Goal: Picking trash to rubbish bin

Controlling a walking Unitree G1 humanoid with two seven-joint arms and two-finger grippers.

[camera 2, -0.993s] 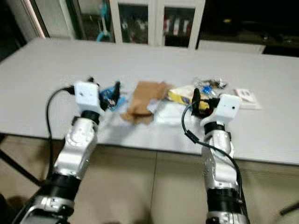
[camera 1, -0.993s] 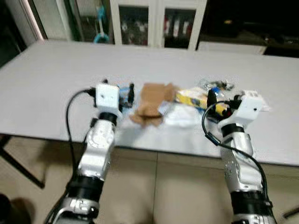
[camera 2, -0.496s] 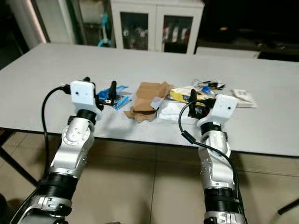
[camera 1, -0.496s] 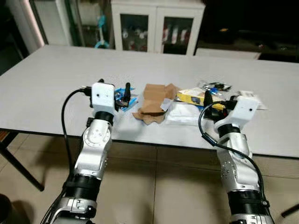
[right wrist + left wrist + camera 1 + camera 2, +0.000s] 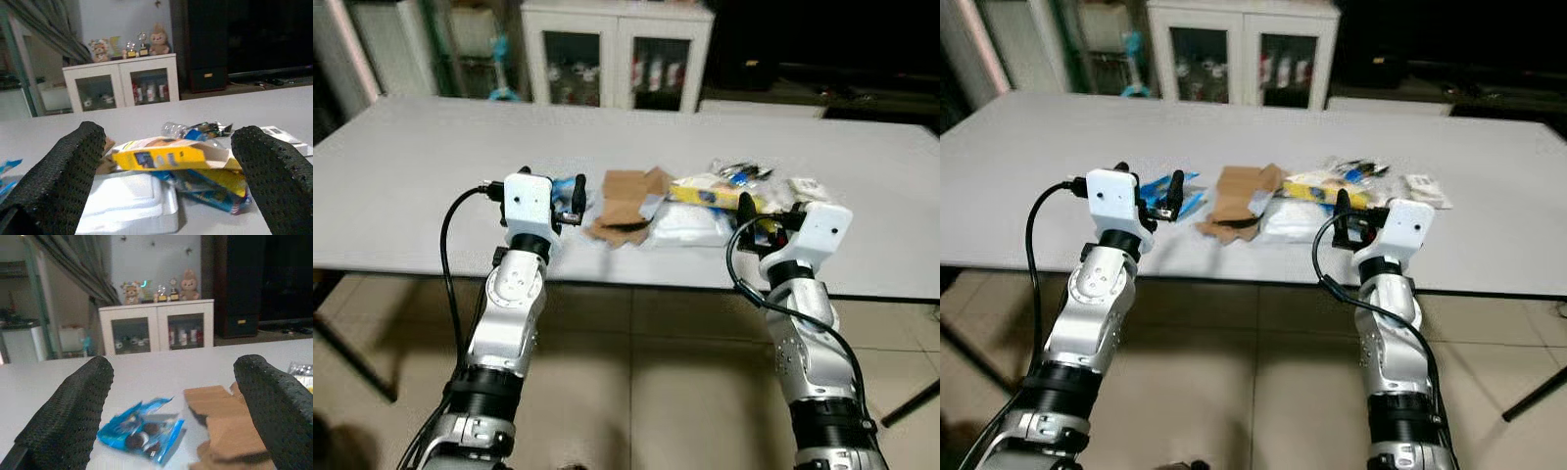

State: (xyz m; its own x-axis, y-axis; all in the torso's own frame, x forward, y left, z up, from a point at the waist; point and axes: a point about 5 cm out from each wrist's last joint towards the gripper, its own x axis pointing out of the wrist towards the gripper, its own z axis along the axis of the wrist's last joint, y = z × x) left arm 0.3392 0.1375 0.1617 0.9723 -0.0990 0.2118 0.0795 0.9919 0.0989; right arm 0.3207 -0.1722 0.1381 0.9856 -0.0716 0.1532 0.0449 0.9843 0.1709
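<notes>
Two jointed silver arms carry white box-shaped wrist housings, looping black cables, and long black fingers [image 5: 73,416] with a dimpled texture.

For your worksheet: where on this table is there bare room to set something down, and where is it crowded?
Bare: the table left of the blue wrapper, the far strip toward the cabinet, and the right end. Crowded: the middle, with cardboard, white tray and yellow box.

A blue cookie wrapper [image 5: 142,430], torn brown cardboard [image 5: 625,203], a white foam tray [image 5: 128,200] and a yellow carton [image 5: 173,157] lie clustered mid-table.
</notes>
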